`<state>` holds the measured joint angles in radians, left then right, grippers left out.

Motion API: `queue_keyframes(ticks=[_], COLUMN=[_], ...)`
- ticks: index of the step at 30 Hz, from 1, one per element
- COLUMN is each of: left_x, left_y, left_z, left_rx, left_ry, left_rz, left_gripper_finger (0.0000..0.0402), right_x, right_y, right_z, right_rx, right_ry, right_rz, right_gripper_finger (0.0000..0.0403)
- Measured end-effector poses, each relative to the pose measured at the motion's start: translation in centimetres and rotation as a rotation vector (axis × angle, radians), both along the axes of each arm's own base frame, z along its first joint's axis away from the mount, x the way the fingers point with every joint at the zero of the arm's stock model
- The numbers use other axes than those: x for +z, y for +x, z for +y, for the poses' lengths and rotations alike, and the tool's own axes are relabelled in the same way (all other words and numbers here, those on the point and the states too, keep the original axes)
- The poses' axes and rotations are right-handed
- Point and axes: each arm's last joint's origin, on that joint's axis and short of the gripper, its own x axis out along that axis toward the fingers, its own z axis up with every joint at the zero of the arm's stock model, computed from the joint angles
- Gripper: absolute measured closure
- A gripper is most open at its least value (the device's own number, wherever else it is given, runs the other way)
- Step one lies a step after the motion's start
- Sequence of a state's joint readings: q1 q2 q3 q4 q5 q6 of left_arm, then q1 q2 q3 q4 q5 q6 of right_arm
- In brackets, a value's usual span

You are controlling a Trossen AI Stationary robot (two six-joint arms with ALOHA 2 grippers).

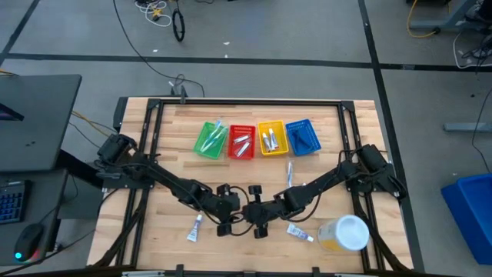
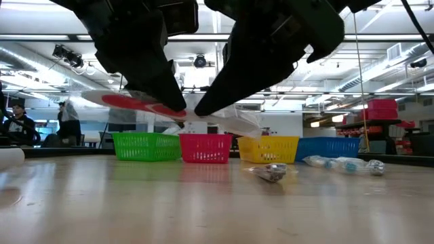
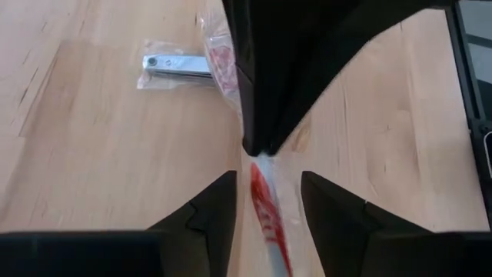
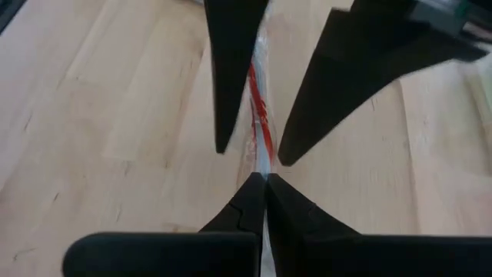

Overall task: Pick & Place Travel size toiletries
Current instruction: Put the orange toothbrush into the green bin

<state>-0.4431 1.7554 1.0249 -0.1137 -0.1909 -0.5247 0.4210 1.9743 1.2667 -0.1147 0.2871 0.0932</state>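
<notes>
Toothbrush (image 4: 260, 115), red in clear wrap, hangs above the table's near middle. My right gripper (image 4: 266, 178) pinches one end; my left gripper (image 3: 265, 201) straddles it, fingers apart. Only the low view shows it lifted, lengthwise arm to arm.

Both dark arms reach in from the table's sides and bend toward the middle near edge. There the two grippers meet, tip to tip, lifted a little off the table. The left gripper (image 1: 231, 218) has its two fingers (image 3: 207, 215) spread apart. The right gripper (image 1: 256, 219) has its fingers (image 4: 250, 204) pinched tight together. The wrists sit low, close to each other.
</notes>
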Motion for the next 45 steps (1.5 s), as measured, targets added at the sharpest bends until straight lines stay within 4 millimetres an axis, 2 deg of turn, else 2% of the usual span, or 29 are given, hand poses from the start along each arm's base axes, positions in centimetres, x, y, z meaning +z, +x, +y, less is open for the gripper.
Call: queue_keyframes(ticks=[6, 14, 18, 23, 30, 38, 41, 45], left_x=[0.0, -0.1, -0.2, -0.2, -0.2, 0.4, 1.9, 5.6], left_y=[0.0, 0.0, 0.0, 0.0, 0.1, 0.4, 0.0, -1.3], left_z=[0.1, 0.4, 0.6, 0.7, 1.1, 3.4, 5.0, 7.4], left_rx=[0.005, 0.009, 0.031, 0.075, 0.128, 0.194, 0.240, 0.322], left_ry=[0.003, 0.012, 0.007, 0.002, 0.053, 0.069, 0.099, 0.181], left_rz=[0.005, 0.016, 0.022, 0.023, 0.001, 0.028, 0.015, -0.063], left_gripper_finger=[0.0282, 0.0360, 0.0369, 0.0359, 0.0369, 0.0362, 0.0369, 0.0367], right_x=[0.1, 0.2, 0.1, 0.1, 0.7, 6.8, 9.3, 11.8], right_y=[0.2, 0.2, 0.2, 0.4, 0.7, -1.5, -2.8, -4.6], right_z=[-0.1, -0.1, -0.2, -0.8, -1.9, -4.4, -5.6, -7.3], right_rx=[0.000, -0.003, -0.004, -0.016, -0.066, -0.180, -0.204, -0.274], right_ry=[0.005, 0.009, 0.006, 0.003, -0.017, -0.095, -0.097, -0.141], right_rz=[-0.016, -0.021, -0.020, -0.011, -0.034, -0.094, -0.105, -0.122], right_gripper_finger=[0.0394, 0.0394, 0.0387, 0.0352, 0.0284, 0.0235, 0.0227, 0.0224])
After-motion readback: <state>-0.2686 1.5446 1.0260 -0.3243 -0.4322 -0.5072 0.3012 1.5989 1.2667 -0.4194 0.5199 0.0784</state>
